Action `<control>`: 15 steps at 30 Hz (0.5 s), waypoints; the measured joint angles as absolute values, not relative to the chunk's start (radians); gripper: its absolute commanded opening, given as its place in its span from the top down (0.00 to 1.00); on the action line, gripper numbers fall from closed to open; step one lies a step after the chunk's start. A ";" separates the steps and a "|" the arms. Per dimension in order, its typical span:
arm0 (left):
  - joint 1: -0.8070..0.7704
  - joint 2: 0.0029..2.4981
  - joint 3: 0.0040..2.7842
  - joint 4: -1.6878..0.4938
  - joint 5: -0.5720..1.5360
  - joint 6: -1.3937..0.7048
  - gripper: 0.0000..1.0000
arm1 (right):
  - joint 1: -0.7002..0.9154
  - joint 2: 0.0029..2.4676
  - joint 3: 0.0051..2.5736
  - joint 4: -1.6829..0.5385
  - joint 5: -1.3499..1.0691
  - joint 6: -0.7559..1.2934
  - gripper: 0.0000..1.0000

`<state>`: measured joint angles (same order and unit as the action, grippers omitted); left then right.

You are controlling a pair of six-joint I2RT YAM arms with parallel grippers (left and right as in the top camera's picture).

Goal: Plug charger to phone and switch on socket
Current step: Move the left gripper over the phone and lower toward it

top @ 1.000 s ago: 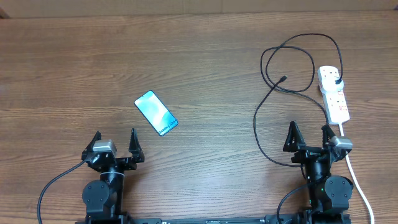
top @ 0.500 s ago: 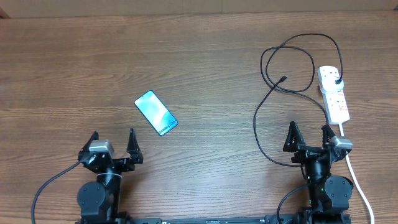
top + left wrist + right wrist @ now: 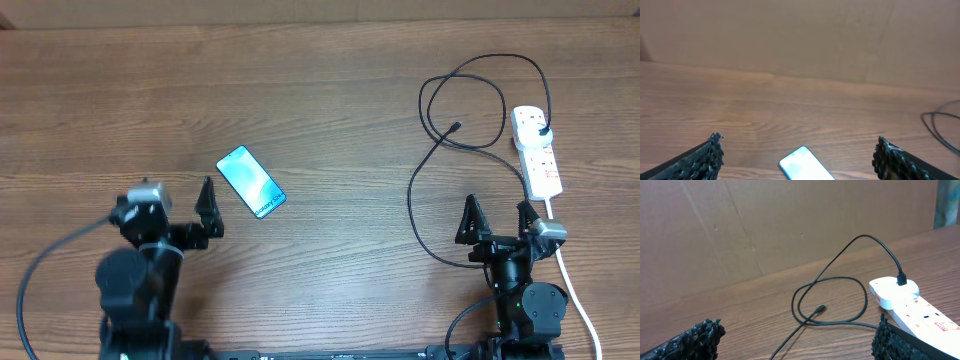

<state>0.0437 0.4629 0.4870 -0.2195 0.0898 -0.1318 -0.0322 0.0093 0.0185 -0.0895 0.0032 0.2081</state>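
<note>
Your left end effector [image 3: 172,205] hovers raised near the tabletop's [image 3: 320,90] near edge, left of centre. It is aimed at the far edge, fingers spread wide and holding nothing. The phone [image 3: 251,181] lies screen up and skewed, just beyond its right finger. Your right end effector [image 3: 495,215] is raised by the near right corner, likewise wide open and empty, with the charger [image 3: 409,195] cable curving past its left finger. The charger's plug [image 3: 541,130] sits in the far end of the socket [image 3: 545,165], along the right edge. The connector tip [image 3: 456,126] lies loose, well apart from the phone.
</note>
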 measured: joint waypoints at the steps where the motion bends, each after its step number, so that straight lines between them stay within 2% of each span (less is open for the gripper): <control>1: 0.044 0.513 0.525 -0.229 0.106 -0.132 0.00 | -0.032 0.009 0.019 -0.090 0.004 0.208 0.00; 11: 0.039 0.952 0.971 -0.587 0.161 -0.135 0.00 | -0.032 0.009 0.019 -0.091 0.004 0.208 0.00; 15: 0.032 1.060 1.089 -0.667 0.180 -0.135 0.00 | -0.032 0.009 0.019 -0.089 0.004 0.208 0.00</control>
